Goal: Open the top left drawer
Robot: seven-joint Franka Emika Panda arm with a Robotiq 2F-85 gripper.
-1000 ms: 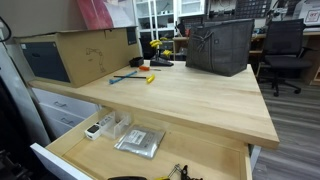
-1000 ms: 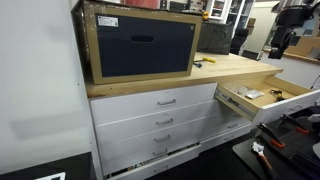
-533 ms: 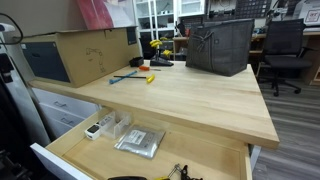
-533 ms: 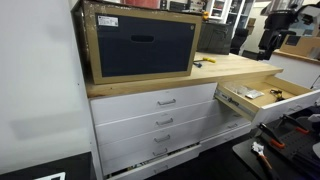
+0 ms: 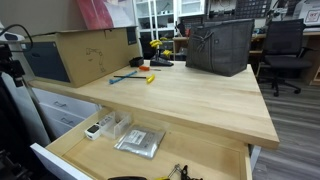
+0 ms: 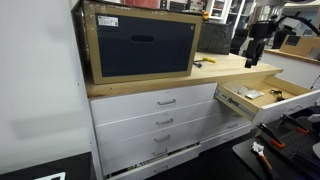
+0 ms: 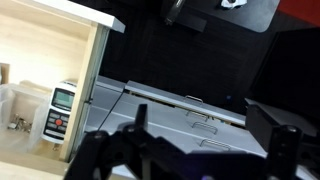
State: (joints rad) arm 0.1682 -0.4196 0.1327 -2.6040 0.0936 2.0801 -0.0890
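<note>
The top left drawer is the shallow white front just under the wood worktop, and it is shut flat with the fronts below it. My gripper hangs out in front of the white drawers, near that drawer and touching nothing. In the wrist view my gripper is open, its dark fingers spread wide with nothing between them. Below them lies a stack of white drawer fronts with metal handles. In an exterior view only my arm shows at the left edge.
The wide wood drawer stands pulled out, holding a clear plastic box, a silver packet and a white meter. On the worktop sit a cardboard box, a dark bin and small tools.
My arm has moved a little down and across in front of the white drawers and now shows at the left edge of an exterior view. The drawers have not moved.
</note>
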